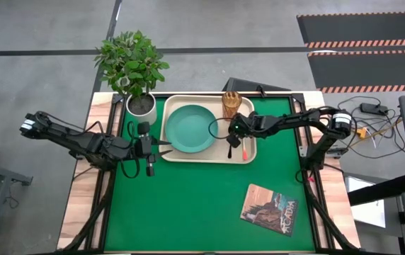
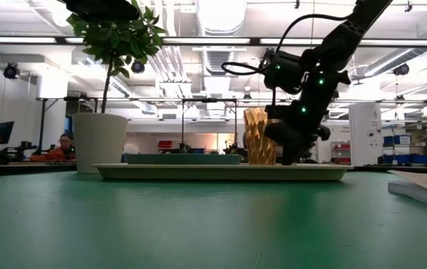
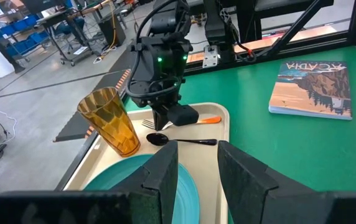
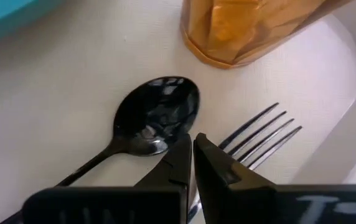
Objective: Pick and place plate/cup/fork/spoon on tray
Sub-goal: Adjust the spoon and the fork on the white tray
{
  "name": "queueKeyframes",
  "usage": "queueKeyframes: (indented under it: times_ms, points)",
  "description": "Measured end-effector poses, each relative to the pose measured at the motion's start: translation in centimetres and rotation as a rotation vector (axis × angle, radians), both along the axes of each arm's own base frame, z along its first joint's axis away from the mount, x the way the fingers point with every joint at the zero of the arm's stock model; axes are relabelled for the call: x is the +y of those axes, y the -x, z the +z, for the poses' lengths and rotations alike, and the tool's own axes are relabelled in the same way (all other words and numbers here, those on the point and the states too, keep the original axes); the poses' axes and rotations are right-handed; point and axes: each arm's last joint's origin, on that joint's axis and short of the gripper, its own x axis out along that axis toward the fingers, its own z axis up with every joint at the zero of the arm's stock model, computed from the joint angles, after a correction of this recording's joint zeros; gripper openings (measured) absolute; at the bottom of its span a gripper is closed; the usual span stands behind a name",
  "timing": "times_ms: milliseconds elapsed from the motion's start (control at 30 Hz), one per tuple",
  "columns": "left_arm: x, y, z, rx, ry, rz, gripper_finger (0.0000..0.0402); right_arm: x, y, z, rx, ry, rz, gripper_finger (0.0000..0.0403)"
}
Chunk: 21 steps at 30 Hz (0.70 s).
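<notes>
The cream tray [image 1: 245,159] lies at the table's far middle. On it lie the teal plate [image 1: 190,129], the amber cup [image 1: 231,104] upright at the far right corner, the dark spoon [image 3: 184,140] and the orange-handled fork [image 3: 210,119]. My right gripper [image 1: 234,136] is down on the tray beside the cup, shut over the fork, its tips [image 4: 192,140] between the spoon's bowl [image 4: 159,121] and the fork's tines [image 4: 262,134]. My left gripper [image 3: 196,158] is open and empty, high above the tray's left rim [image 1: 163,147]. My right gripper comes from above, slanting down, at the fork between its tines [image 3: 148,124] and its orange handle. The fingers [image 4: 218,171] cover the fork's neck, so the hold itself is hidden. The fork lies flat on the tray beside the spoon.
A white pot with a leafy plant [image 1: 140,105] stands off the tray's far left corner. A brown-covered book [image 1: 269,210] lies on the green mat at the near right. The mat in front of the tray is bare.
</notes>
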Motion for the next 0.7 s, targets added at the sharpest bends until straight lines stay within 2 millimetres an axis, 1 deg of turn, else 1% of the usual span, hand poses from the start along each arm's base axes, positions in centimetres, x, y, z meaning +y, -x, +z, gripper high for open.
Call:
queueKeyframes:
  times_ms: [333, 700]
  points:
    - [0.0, 0.0, 0.0, 0.0, 0.0, 0.0, 0.0096, 0.1, 0.5, -0.94, -0.036, 0.028, -0.02, 0.0008]
    - [0.0, 0.0, 0.0, 0.0, 0.0, 0.0, 0.0096, 0.08, 0.41, -0.95, -0.061, 0.035, -0.024, 0.0008]
